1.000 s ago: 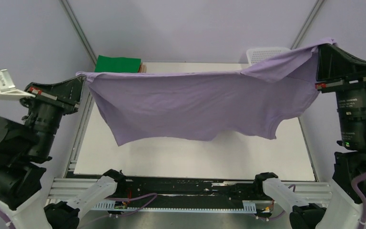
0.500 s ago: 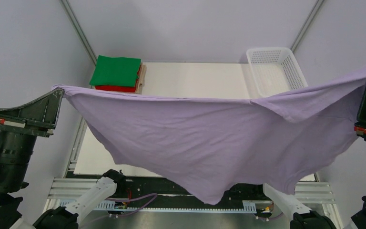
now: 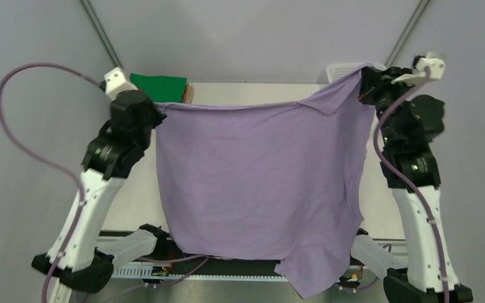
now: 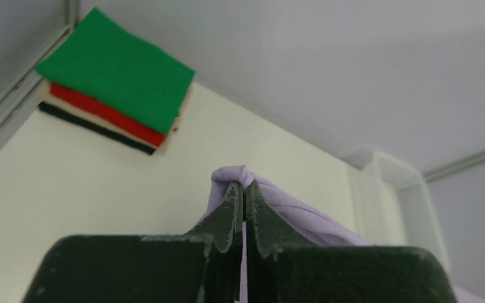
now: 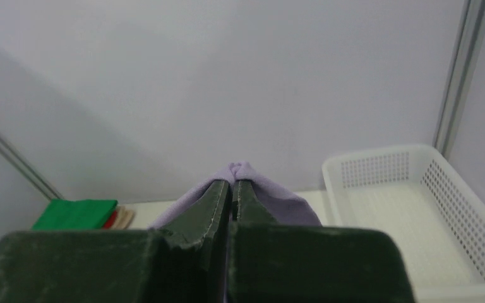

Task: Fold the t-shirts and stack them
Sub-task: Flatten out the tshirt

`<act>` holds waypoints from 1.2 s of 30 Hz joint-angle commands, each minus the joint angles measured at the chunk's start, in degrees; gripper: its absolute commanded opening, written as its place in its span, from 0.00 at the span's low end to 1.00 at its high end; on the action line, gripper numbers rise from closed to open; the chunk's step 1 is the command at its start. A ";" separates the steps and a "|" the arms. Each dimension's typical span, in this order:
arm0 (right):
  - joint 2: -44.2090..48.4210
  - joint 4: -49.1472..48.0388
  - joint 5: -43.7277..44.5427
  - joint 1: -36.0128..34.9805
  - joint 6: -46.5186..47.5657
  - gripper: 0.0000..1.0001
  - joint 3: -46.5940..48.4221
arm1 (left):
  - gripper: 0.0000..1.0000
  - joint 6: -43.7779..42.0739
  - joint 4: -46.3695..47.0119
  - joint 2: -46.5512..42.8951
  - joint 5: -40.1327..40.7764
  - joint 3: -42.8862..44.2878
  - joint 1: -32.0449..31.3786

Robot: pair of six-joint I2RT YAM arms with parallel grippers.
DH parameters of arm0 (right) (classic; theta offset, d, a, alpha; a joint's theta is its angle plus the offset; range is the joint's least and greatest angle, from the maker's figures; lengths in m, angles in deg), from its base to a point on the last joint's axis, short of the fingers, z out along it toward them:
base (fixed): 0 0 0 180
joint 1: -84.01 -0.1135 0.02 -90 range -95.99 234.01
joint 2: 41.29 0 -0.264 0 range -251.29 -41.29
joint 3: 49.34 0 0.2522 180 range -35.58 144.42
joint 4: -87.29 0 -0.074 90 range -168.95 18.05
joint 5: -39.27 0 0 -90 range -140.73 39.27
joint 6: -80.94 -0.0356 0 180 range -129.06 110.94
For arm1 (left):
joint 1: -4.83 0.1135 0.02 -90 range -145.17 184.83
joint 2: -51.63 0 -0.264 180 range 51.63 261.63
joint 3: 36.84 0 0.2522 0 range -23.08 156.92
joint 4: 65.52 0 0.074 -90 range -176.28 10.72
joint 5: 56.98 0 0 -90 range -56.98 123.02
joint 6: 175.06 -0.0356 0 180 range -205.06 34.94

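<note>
Lavender cloth is pinched at two corners, one in each gripper. The left gripper [image 4: 244, 189] is clamped tight on a bunched corner of the purple shirt [image 3: 259, 170], with only a small nub of fabric poking past its tips. The right gripper [image 5: 232, 184] grips the opposite top corner the same way, its jaws pressed together on a little knot of cloth.

The left arm [image 3: 95, 189] rises along the left edge of the table [image 3: 252, 91], and the right arm [image 3: 417, 189] along its right edge. Both reach up and forward. The purple shirt hangs stretched between them like a curtain. Its top edge runs nearly level above the far part of the table, dipping slightly in the middle.

From above, the broad sheet hides most of the table. Its lower hem trails past the table's near edge, and one corner hangs lowest on the right side. Whether the cloth touches the table cannot be told.

At the table's far left corner sits a stack of folded shirts. A green shirt [image 4: 117, 69] lies on top, a red shirt [image 4: 107, 113] under it, and a sliver of a tan shirt [image 3: 190, 93] shows below. At the table's far right corner stands a white mesh basket [image 5: 379, 153], partly hidden behind the right gripper in the overhead view.
</note>
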State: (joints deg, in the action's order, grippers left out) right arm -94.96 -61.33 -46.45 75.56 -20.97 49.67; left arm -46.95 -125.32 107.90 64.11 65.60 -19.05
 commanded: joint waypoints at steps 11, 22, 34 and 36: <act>-34.03 -21.74 9.66 0.65 -3.00 0.00 -12.40 | 0.00 1.35 24.48 43.46 -9.75 -8.64 15.22; -56.59 -21.39 10.70 0.75 -4.50 0.00 0.03 | 0.01 2.48 24.79 62.53 -14.29 6.01 17.57; -69.40 -12.53 6.13 0.72 -3.71 0.53 17.01 | 0.89 4.30 19.39 67.29 -18.35 16.95 18.06; -68.24 -12.28 3.39 0.57 -3.76 0.67 16.53 | 0.98 4.34 20.86 65.04 -21.30 15.18 18.03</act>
State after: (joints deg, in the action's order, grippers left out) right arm -165.03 -74.31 -37.62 75.96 -25.18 63.40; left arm -43.10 -105.54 177.47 45.53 80.62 -1.80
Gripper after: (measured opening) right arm 0.573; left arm 0.926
